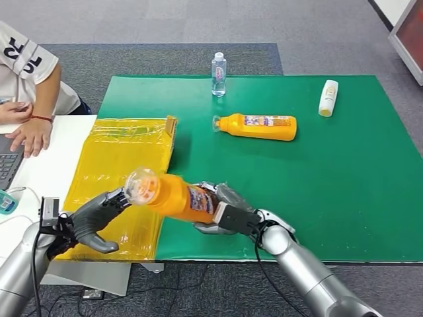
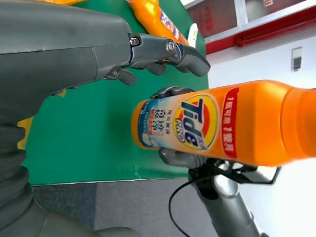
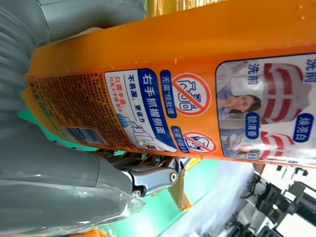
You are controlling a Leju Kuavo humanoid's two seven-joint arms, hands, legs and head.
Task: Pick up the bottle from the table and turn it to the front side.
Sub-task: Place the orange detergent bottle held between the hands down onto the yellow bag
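Two hands are at one bottle (image 1: 174, 196), which is held off the table (image 1: 309, 172), its long axis steeply tilted, cap toward the left hand (image 1: 94, 218). The base end is gripped by the right hand (image 1: 225, 211); the left hand's fingers are spread at the cap, gripping nothing.
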